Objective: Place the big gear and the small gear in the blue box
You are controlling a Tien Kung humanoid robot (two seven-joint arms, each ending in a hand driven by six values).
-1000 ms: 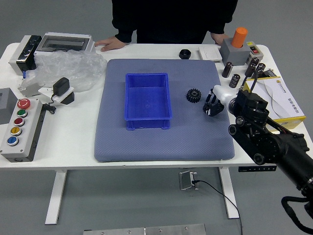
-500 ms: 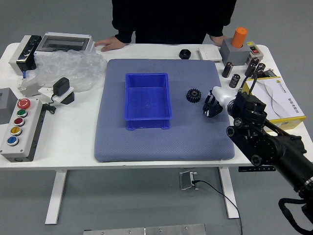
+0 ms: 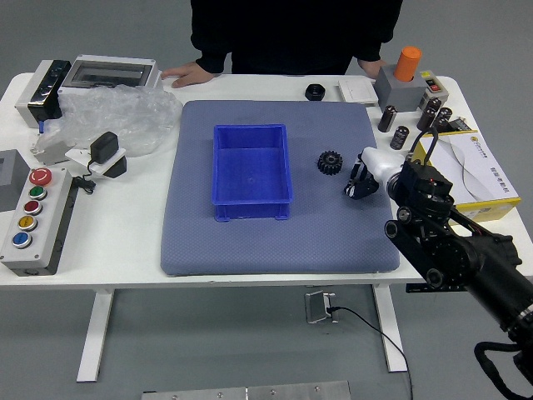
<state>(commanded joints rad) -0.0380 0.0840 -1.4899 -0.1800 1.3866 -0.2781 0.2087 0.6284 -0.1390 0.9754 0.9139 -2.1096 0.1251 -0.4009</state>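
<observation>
My right hand (image 3: 363, 178) is low over the right part of the grey-blue mat (image 3: 250, 256). Dark parts crowd together there, and I cannot tell whether it holds a gear. A black toothed gear (image 3: 331, 162) lies flat on the mat, just left of that hand and apart from it. No second gear can be made out clearly. The blue box (image 3: 250, 171) stands on the mat left of the gear, with nothing visible inside. My left arm is out of view.
A person (image 3: 291, 37) stands at the far side, both hands resting at the table edge. A black round part (image 3: 315, 92) lies beyond the mat's edge. Black cylinders, a grey block with an orange cylinder (image 3: 408, 63) and a yellow-edged box (image 3: 476, 171) are right; a button panel (image 3: 35, 229) is left.
My right forearm and wrist have shifted and turned slightly, with the hand staying at nearly the same spot. The visible gear and blue box have not moved.
</observation>
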